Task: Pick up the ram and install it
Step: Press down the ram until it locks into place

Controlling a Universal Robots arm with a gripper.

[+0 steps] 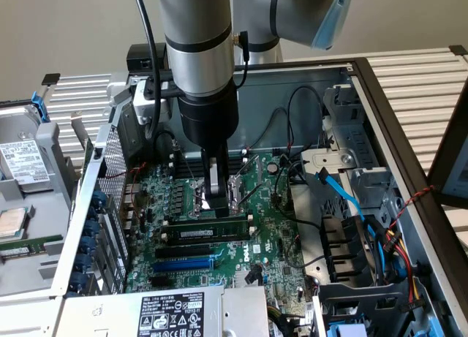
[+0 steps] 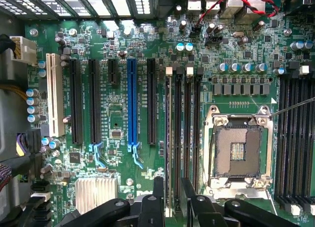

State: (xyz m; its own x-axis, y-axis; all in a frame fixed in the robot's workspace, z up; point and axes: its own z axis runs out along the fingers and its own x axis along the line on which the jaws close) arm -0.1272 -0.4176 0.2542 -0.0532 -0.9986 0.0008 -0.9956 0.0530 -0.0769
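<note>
Ram (image 1: 210, 230) thin green stick seated in long black slot, metal claw (image 1: 213, 199) open above, holding nothing

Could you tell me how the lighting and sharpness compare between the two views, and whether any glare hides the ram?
Exterior view: even room light, the arm shading the board beneath it; the ram sits dim but legible, no glare. Wrist view: brighter and crisp on the motherboard, bright light through the vent slats at the frame's edge, the claw dark and slightly soft.

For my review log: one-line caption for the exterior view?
Open gripper hangs just above the ram, seated in a slot on the motherboard inside the open computer case.
</note>
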